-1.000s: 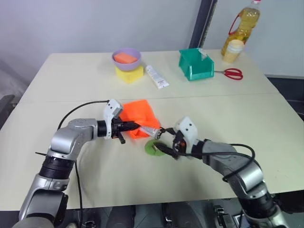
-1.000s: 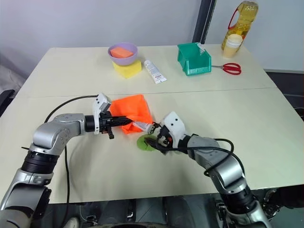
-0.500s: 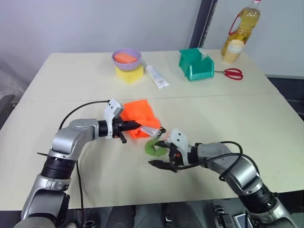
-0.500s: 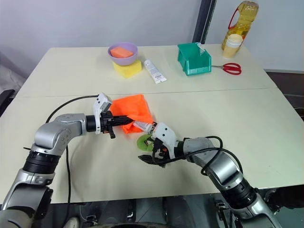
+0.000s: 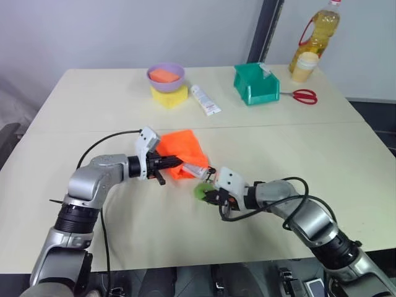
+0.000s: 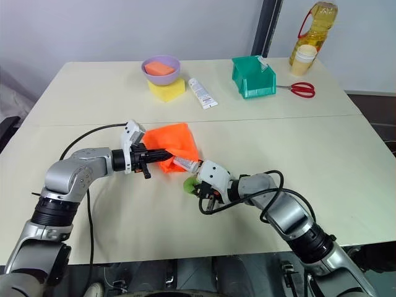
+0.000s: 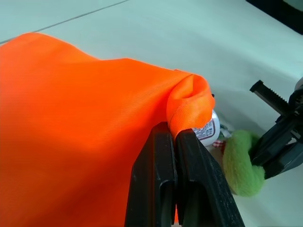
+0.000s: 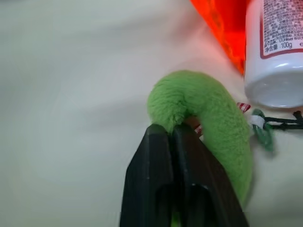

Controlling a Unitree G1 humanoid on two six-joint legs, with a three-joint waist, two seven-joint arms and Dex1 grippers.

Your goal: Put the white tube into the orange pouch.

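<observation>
Spanning the view, a cream table (image 5: 346, 154) meets a grey wall (image 5: 124, 31).

pale beige table (image 5: 346, 161) before a plain grey wall (image 5: 124, 31).

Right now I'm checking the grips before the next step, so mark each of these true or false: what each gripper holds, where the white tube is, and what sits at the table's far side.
1. The left gripper is shut on a fold of the orange pouch. True.
2. The right gripper hangs open above the table. False: it is shut on the green disc.
3. The white tube is fully inside the pouch. False: its capped end sticks out beside the disc.
4. The red scissors lie inside the green bin. False: they lie on the table beside it.
5. A purple bowl rests on a yellow block. True.
</observation>
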